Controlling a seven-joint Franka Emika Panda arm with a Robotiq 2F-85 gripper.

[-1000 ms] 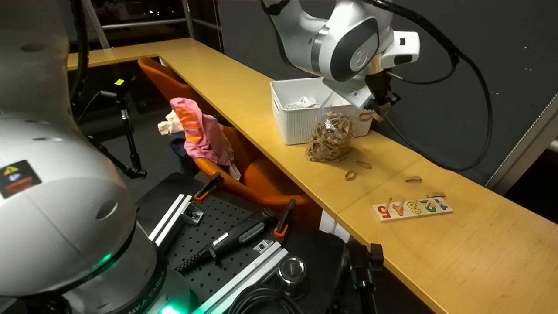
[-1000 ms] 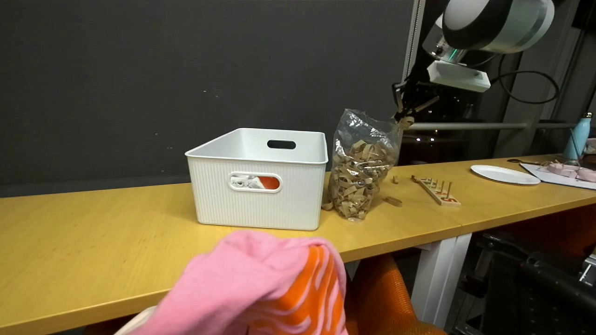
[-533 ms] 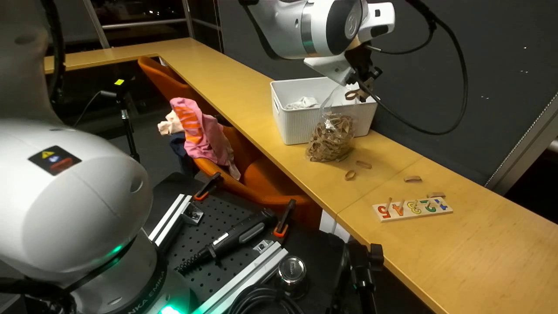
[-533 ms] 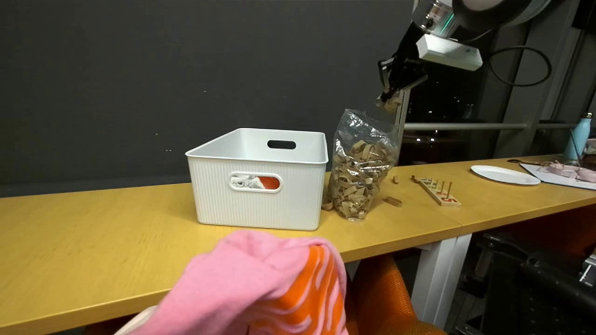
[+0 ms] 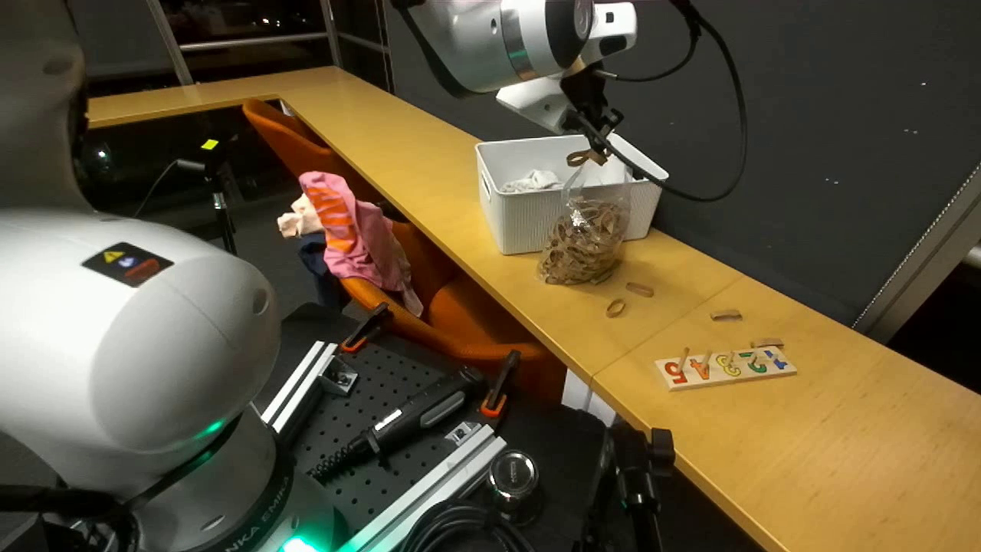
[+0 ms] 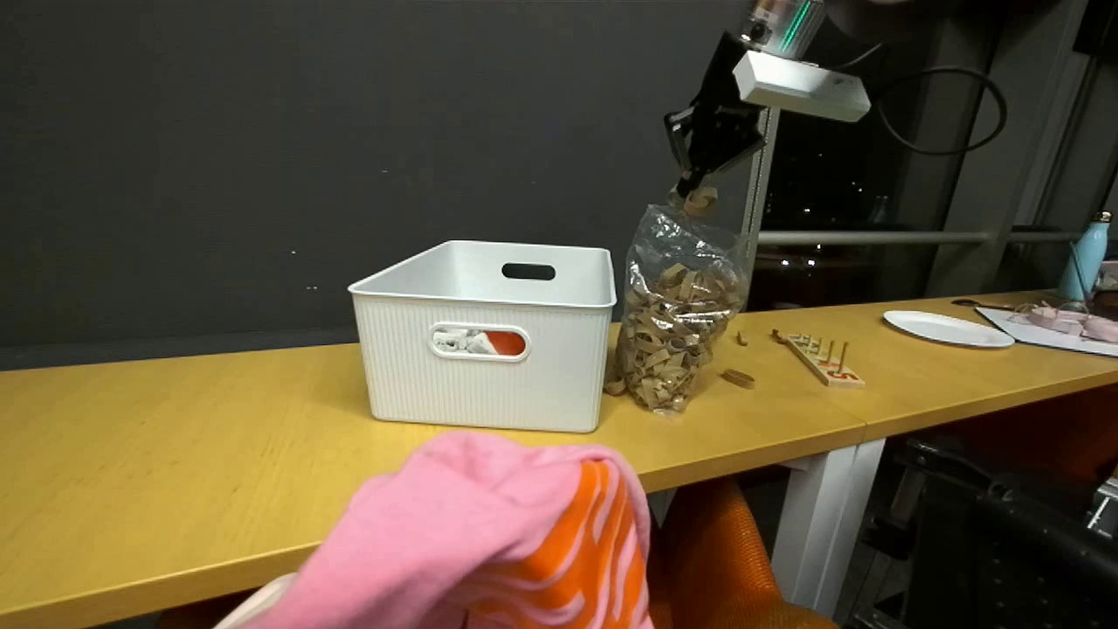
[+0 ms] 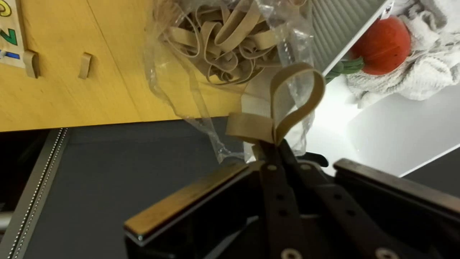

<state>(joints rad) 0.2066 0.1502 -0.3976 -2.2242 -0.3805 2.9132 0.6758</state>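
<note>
Evidently, the gripper (image 7: 276,145) clamps a looped tan band (image 7: 251,126) between its fingers, above the crinkled bag (image 6: 665,229). Beside the bag: ribbed bin (image 6: 397,367); well apart: smooth plate (image 6: 948,328), only in an exterior view.

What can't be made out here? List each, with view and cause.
Wide tan rubber band, pinched part: wrist view, hidden by the black gripper.
Beneath the rumpled white cloth: wrist view, covered by it.
Pale pink objects, identity: in an exterior view, too small and blurred.
</note>
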